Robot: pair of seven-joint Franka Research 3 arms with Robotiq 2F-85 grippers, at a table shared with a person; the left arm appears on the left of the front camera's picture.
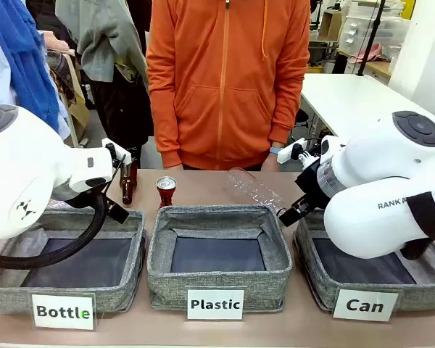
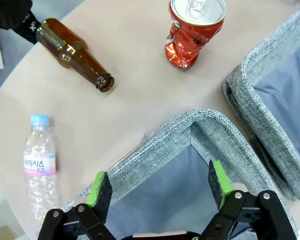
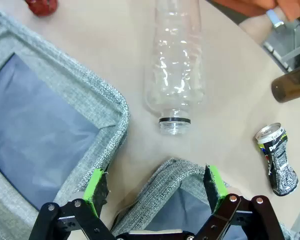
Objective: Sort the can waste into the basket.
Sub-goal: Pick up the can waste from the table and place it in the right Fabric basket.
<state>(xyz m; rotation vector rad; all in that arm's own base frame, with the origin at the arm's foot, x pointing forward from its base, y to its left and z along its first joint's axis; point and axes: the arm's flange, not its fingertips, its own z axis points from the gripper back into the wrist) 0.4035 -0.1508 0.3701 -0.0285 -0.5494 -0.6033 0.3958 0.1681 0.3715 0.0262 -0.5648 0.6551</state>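
Observation:
A dented red can with a silver top stands upright on the table behind the bins; it sits at the top of the left wrist view. A crushed dark black-and-silver can lies on the table at the right of the right wrist view. The grey basket labelled "Can" is the rightmost bin. My right gripper hangs open over its far corner, holding nothing. My left gripper is open and empty above the far corner of the "Bottle" bin.
The "Plastic" bin stands in the middle and the "Bottle" bin on the left. A clear plastic bottle lies behind the bins. Brown bottles and a small labelled water bottle lie nearby. A person in an orange hoodie stands opposite.

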